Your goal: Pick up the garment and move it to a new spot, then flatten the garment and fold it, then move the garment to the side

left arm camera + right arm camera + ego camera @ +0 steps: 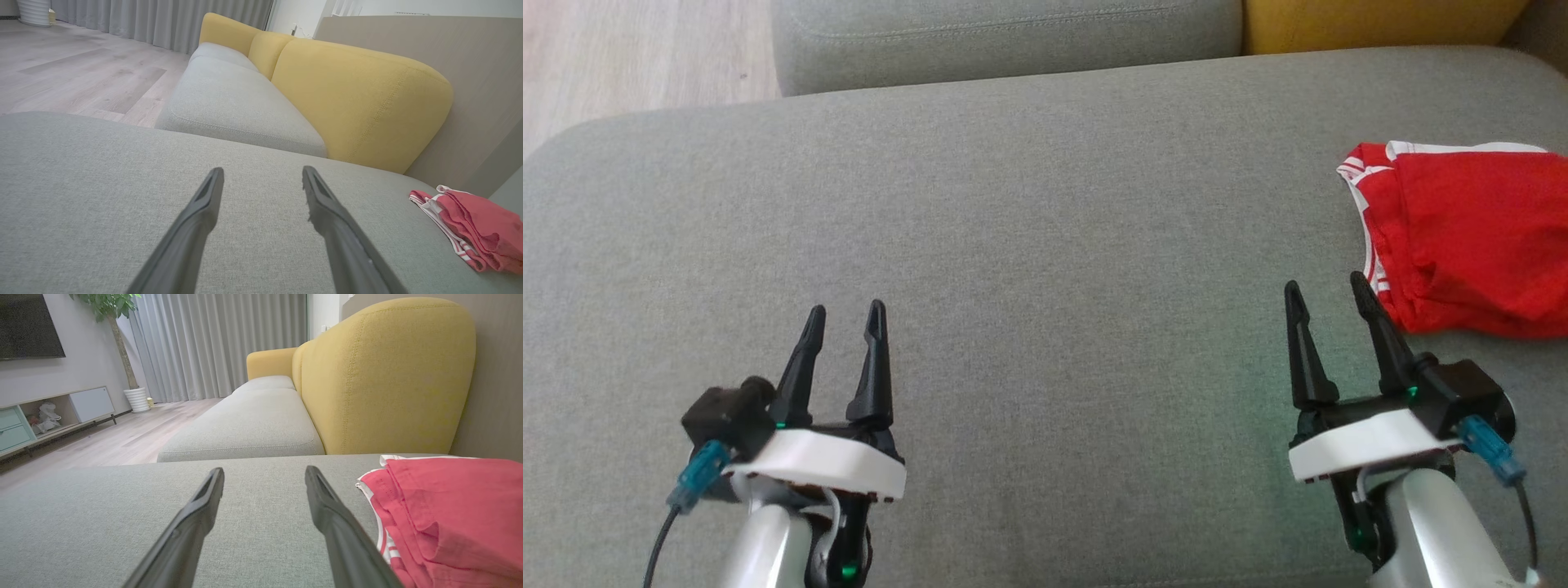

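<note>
Ok, head view: left gripper point(845, 309) and right gripper point(1324, 282) both spread, empty, over the grey cushion point(1013, 204); red garment point(1478, 237) just beside the right gripper. Left wrist view: garment far right. Right wrist view: garment close right.

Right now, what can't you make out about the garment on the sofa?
- Head view: the garment runs off the right edge, so its full extent is hidden.
- Right wrist view: the right and bottom edges cut it; a finger of the right gripper covers its near edge.
- Left wrist view: it is small and cut by the right edge.
- Folded on itself, so its kind cannot be told.
</note>
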